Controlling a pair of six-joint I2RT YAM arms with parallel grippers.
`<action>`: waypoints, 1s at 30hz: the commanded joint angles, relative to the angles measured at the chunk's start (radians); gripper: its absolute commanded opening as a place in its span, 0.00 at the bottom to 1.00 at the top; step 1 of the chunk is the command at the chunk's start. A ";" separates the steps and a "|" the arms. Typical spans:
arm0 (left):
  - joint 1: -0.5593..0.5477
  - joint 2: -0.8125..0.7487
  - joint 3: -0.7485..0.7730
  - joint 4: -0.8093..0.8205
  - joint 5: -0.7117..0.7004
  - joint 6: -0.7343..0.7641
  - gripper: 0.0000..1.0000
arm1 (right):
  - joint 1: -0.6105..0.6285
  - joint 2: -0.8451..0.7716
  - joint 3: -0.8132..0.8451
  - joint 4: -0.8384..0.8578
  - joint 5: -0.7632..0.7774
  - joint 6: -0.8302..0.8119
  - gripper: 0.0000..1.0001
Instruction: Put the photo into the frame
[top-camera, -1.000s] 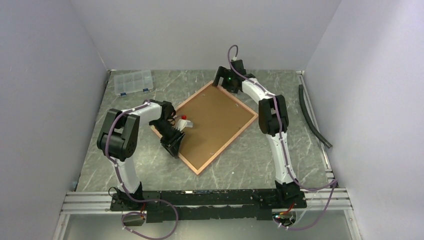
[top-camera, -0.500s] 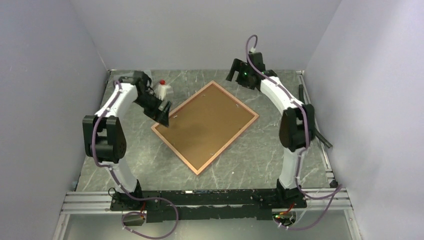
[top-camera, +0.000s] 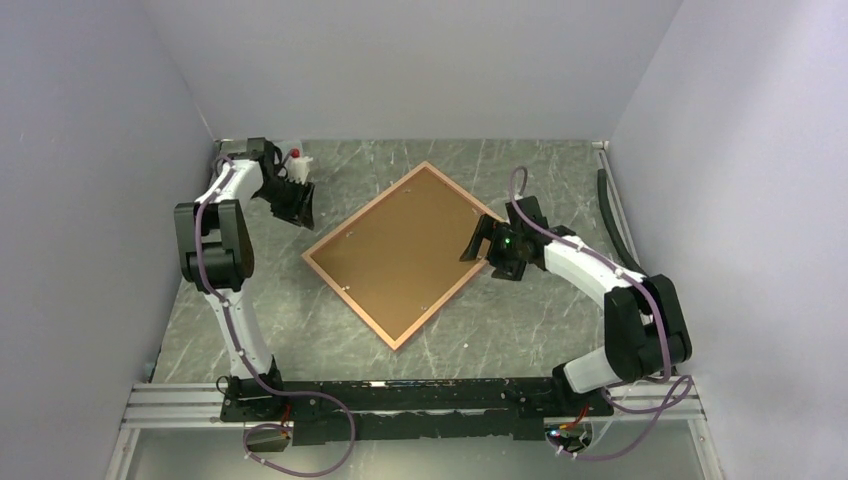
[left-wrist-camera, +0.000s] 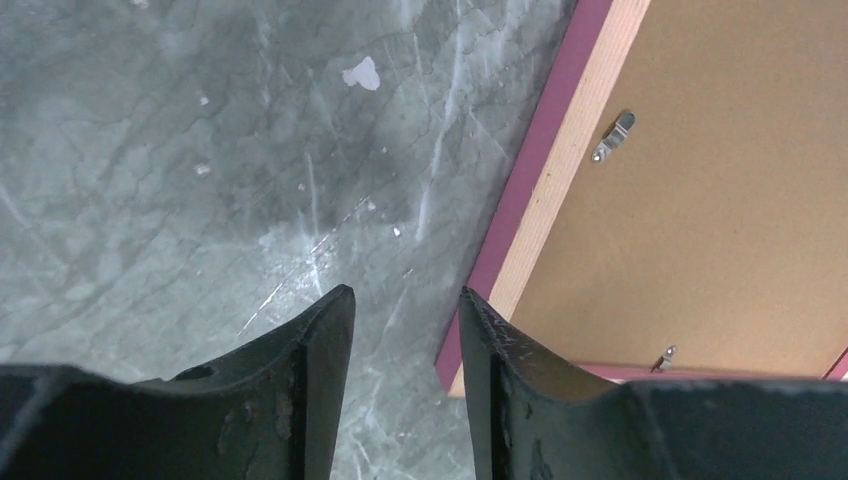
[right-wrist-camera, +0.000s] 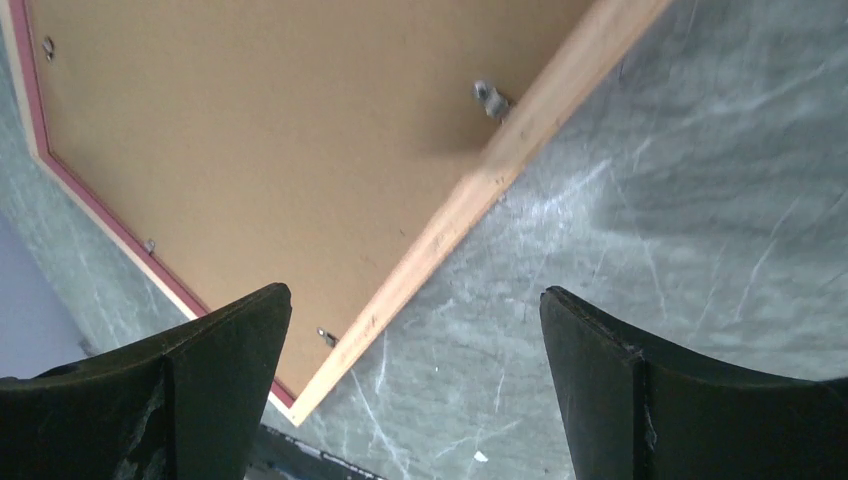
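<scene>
The frame (top-camera: 350, 303) lies face down on the grey table, turned like a diamond, with its tan back up and a pink rim showing. The brown backing board (top-camera: 405, 250) fills it, held by small metal clips (left-wrist-camera: 612, 135). The photo is hidden. My left gripper (top-camera: 298, 208) hangs beyond the frame's left corner, its jaws a little apart and empty. In the left wrist view the gripper (left-wrist-camera: 405, 295) is over bare table beside the frame edge (left-wrist-camera: 545, 190). My right gripper (top-camera: 478, 240) is wide open and empty at the frame's right corner. In the right wrist view the gripper (right-wrist-camera: 415, 292) straddles the frame's edge (right-wrist-camera: 480, 195).
A black hose (top-camera: 620, 225) lies along the right wall. An aluminium rail (top-camera: 420, 395) with the arm bases runs along the near edge. Walls close in the table on three sides. A white fleck (left-wrist-camera: 362, 73) marks the table.
My left arm has swung off the frame's left side to the far left corner. My right arm has come from the frame's far corner down to its right corner.
</scene>
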 joint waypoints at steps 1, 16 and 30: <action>-0.011 0.016 -0.035 0.071 0.009 -0.052 0.46 | 0.002 -0.045 -0.060 0.112 -0.081 0.071 1.00; -0.128 -0.068 -0.294 0.036 0.128 0.002 0.39 | -0.012 0.160 0.061 0.169 -0.087 0.026 1.00; -0.255 -0.202 -0.494 0.004 0.202 0.019 0.42 | -0.072 0.224 0.140 0.108 -0.037 -0.050 1.00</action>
